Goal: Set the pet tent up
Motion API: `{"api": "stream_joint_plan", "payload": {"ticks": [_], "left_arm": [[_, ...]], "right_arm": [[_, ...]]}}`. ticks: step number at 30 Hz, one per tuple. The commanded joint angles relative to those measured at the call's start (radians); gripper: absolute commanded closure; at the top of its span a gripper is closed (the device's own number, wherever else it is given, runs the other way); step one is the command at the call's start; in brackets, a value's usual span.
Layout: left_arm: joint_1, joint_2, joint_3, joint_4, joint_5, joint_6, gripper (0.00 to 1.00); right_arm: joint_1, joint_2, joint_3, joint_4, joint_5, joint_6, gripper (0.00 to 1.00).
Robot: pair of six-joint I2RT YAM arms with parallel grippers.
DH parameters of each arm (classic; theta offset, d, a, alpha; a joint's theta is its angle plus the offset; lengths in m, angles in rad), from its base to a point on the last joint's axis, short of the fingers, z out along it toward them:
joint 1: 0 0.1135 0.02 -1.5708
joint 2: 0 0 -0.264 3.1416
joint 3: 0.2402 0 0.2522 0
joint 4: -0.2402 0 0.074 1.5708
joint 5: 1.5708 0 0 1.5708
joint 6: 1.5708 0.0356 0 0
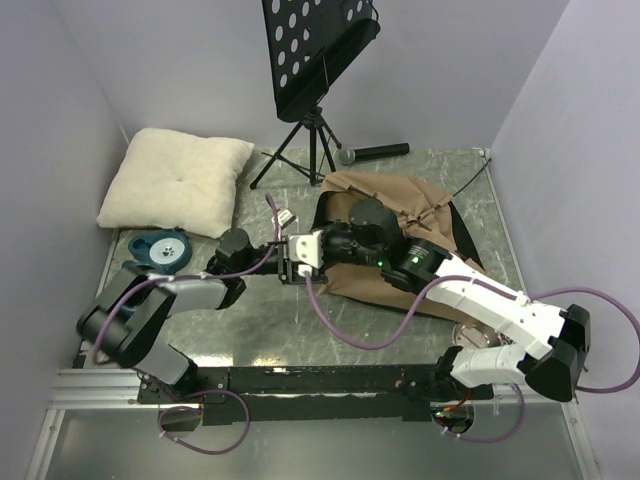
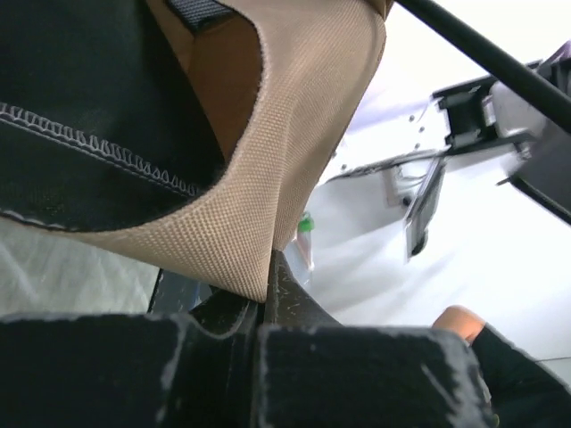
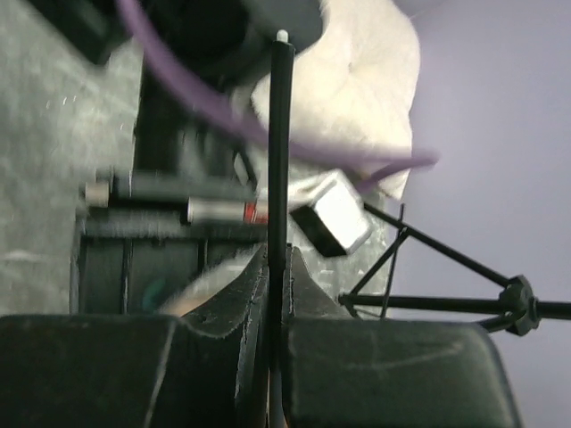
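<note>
Here's the risk as I read it: the thin black pole (image 3: 279, 134) with its white tip is slick and narrow, and if the right arm pushes or bends it, it could slide through the grip or spring loose. Over on the other side only an edge of the tan-brown fabric pet tent (image 1: 425, 225) with its black lining is pinched, so a hard pull apart could tug that hem free. The two wrists work very near each other, with a purple cable (image 1: 345, 335) looping between them, so a snag or a knock looks possible too. Now the jaws: the left gripper (image 2: 265, 305) is clamped tight on the woven tan hem, no gap showing. The right gripper (image 3: 277, 281) is closed down on the pole, which stands up between the fingers. The tent lies collapsed on the table right of centre, just near of the black perforated music stand (image 1: 315, 50) and the black microphone (image 1: 375, 152). The cream-white square pillow (image 1: 175, 180) sits well apart at far left.
</note>
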Motion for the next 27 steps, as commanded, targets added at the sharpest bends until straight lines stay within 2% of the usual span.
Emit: {"api": "stream_joint_plan", "payload": {"ticks": [1,5,14,16,22,27], "left_arm": [[0.027,-0.133,0.020,-0.374,0.079,0.218,0.99],[0.096,-0.210,0.049,-0.726,0.146,0.401,0.99],[0.182,-0.255,0.224,-1.317,0.238,0.734,0.99],[0.192,-0.255,0.244,-1.370,0.277,0.752,0.99],[0.215,-0.285,0.284,-1.521,0.281,0.857,0.99],[0.271,-0.316,0.241,-1.496,0.310,0.831,0.99]], "right_arm": [[-0.081,-0.066,-0.056,-0.116,-0.015,-0.086,1.00],[-0.123,-0.094,-0.117,-0.202,-0.048,-0.161,1.00],[-0.108,-0.034,-0.143,-0.342,-0.079,-0.249,1.00],[-0.086,-0.013,-0.148,-0.348,-0.063,-0.259,1.00],[-0.066,0.012,-0.159,-0.357,-0.037,-0.279,1.00],[-0.062,-0.002,-0.197,-0.360,-0.022,-0.312,1.00]]}}
